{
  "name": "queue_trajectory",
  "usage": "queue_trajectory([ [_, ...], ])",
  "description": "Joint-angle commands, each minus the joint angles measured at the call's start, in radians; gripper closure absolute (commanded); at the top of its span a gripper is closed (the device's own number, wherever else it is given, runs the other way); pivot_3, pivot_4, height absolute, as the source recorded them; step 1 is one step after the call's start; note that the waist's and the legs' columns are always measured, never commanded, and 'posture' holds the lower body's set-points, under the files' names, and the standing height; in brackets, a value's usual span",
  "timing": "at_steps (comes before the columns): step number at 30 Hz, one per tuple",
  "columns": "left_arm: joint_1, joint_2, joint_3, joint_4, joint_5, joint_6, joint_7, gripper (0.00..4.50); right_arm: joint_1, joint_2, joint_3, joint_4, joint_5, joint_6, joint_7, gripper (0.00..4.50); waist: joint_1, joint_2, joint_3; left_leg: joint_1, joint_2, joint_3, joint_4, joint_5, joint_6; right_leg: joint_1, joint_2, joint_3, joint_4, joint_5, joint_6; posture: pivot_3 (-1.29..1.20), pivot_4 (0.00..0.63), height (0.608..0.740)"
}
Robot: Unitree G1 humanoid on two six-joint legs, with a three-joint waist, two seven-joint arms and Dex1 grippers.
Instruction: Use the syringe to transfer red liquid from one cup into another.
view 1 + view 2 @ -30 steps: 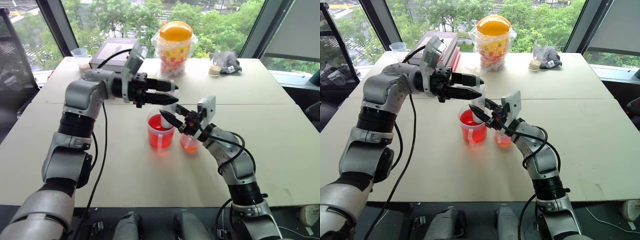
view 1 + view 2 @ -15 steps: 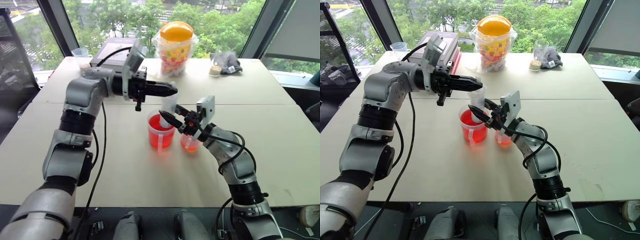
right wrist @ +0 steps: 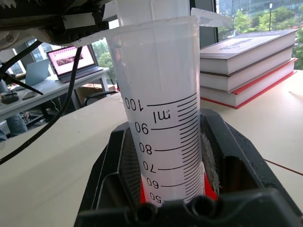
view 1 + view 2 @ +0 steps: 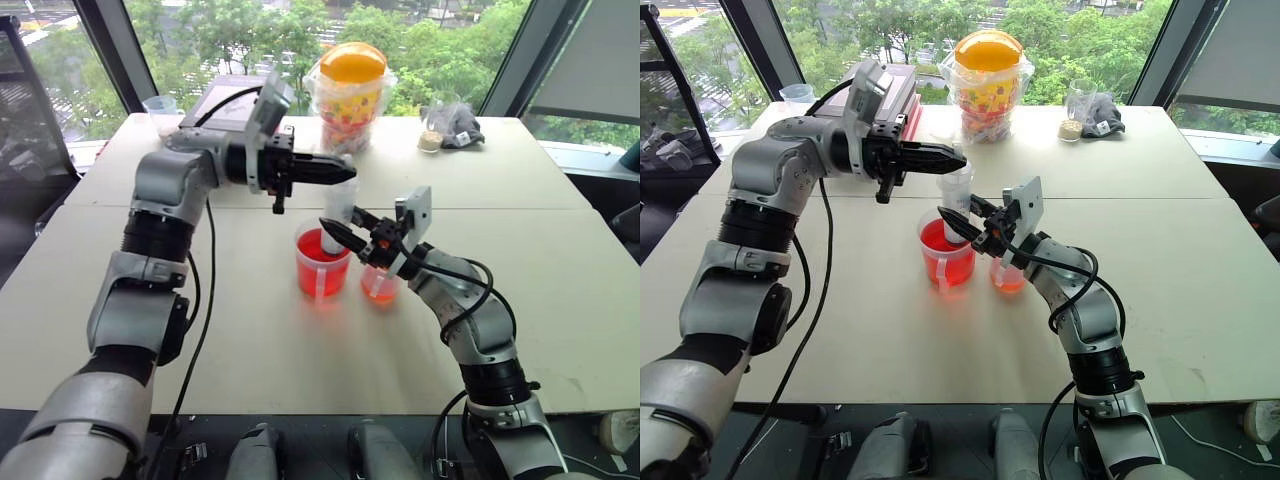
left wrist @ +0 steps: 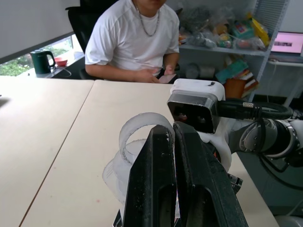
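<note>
Risk lay in the plunger (image 4: 958,172): the left gripper (image 4: 952,158) had clamped its top while the right gripper (image 4: 962,222) gripped the syringe (image 4: 957,205) upright in the larger red cup (image 4: 943,252), so a skewed pull could tip that cup.

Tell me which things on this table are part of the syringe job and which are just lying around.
In use: syringe, larger red cup, smaller cup, left gripper, right gripper.
Lying about: candy jar, stacked books, far-left clear cup.

On the pale counter (image 4: 250,330) a tall clear plastic cup of red liquid (image 4: 322,265) stands beside a shorter clear cup (image 4: 378,284). A clear plastic syringe (image 4: 336,212) stands upright in the tall cup, the right gripper (image 4: 334,233) clamped on its barrel, the left gripper (image 4: 345,173) closed at its top.
</note>
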Motion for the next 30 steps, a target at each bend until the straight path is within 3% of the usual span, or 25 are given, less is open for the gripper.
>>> queue_trajectory([
  [1,-0.083,0.008,0.068,-0.018,-0.015,-0.048,0.025,4.48,0.013,-0.008,0.042,-0.031,0.008,0.023,0.034,3.11,0.0,0.0,0.0,0.0,0.0,0.0,0.0,0.0,0.0,0.0,0.0,0.0,0.0,0.0,0.0,0.0,0.15,0.74],
  [30,-0.091,0.005,0.079,-0.001,-0.019,-0.079,0.032,4.48,0.001,-0.007,0.041,-0.035,0.006,0.026,0.034,3.11,0.0,0.0,0.0,0.0,0.0,0.0,0.0,0.0,0.0,0.0,0.0,0.0,0.0,0.0,0.0,0.0,0.15,0.74],
])
